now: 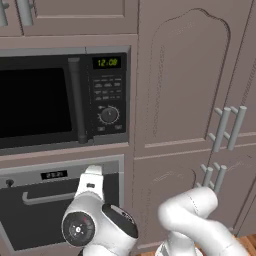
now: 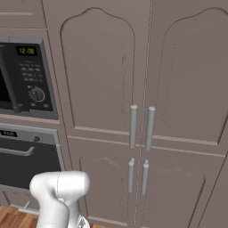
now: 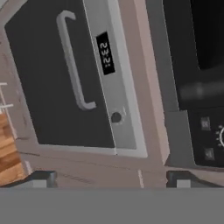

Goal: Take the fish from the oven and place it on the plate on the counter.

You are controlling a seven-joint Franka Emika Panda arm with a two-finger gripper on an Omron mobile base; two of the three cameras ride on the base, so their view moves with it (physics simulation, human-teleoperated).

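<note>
Right now I am facing the oven (image 1: 60,210) at the lower left of the left base view, its dark glass door closed, so I judge the fish is shut away inside where I cannot see it. In the hand view the door fills the upper left, rolled sideways, with the silver bar handle (image 3: 72,61) running down it and the grey control panel (image 3: 109,78) beside it. My gripper (image 3: 111,178) sits well short of the door; its two dark tips show at the bottom corners of that view, jaws spread wide apart and holding nothing.

To open the door cleanly, I want to centre the handle between the jaws, turn the hand so they straddle the bar across its width, and close near its middle rather than at a bent end. I must stay off the black microwave (image 1: 50,100) above.
</note>
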